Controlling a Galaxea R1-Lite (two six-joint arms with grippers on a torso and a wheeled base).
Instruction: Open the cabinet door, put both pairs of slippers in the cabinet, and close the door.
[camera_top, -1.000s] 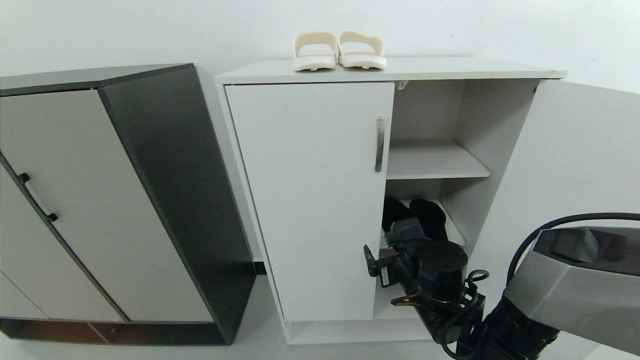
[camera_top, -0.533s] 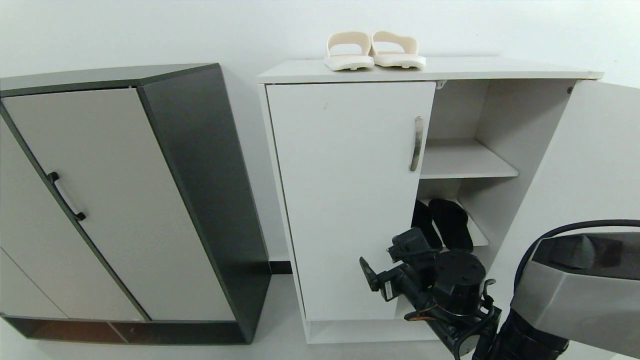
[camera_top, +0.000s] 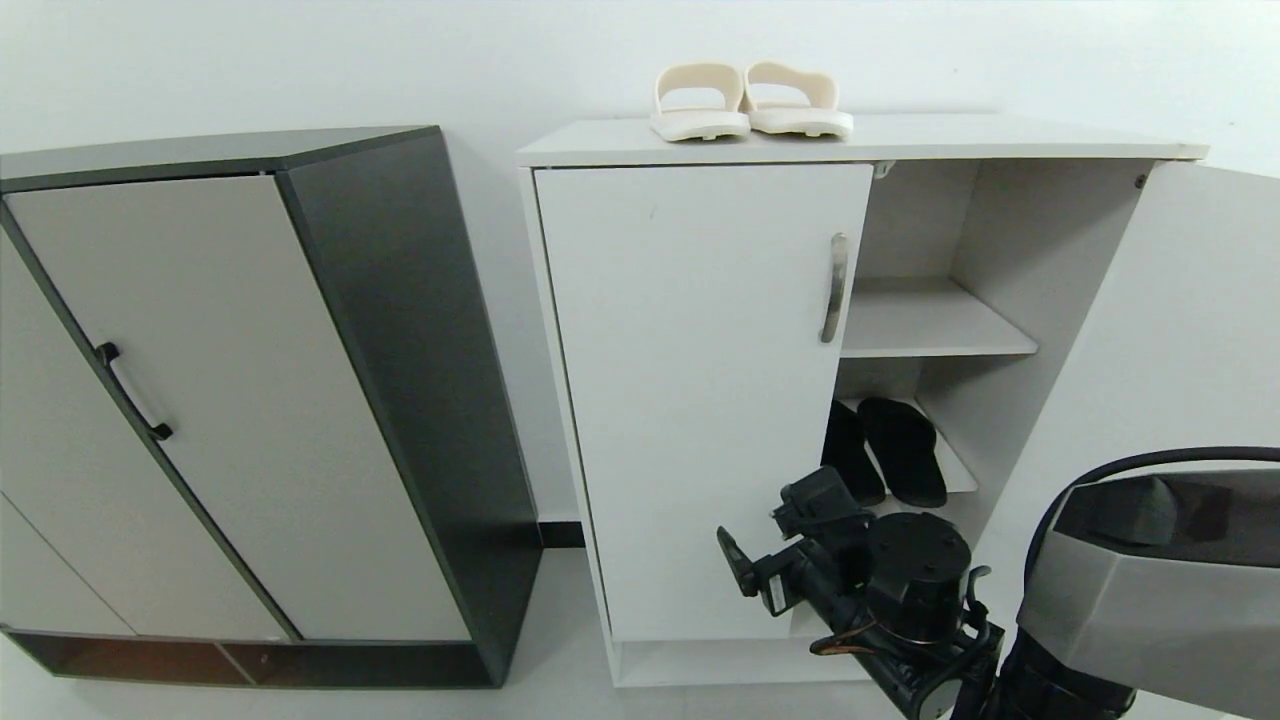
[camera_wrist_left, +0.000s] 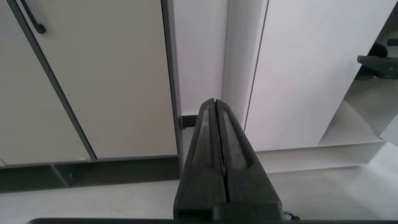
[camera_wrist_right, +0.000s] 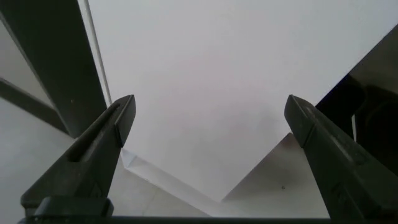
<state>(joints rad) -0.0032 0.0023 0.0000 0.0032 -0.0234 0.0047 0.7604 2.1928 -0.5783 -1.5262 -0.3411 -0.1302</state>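
A white two-door shoe cabinet stands against a pale wall, its right door swung wide open and its left door, fitted with an upright metal bar handle, shut. A pair of cream open-toe slippers sits side by side on the cabinet's top, near the front edge and above the closed door. A pair of black slippers lies on the lower shelf inside the open right compartment, toes pointing inward, under a bare white upper shelf.

The right gripper hangs low in front of the closed left door, near its bottom edge and just beside the open compartment. Its fingers are spread wide with nothing between them, and they face the door's white panel.

The left gripper has its fingers pressed flat together, holding nothing. It points toward the gap between the white cabinet and a dark grey cabinet at its left, above a light grey floor. The dark cabinet has beige doors and a black bar handle.
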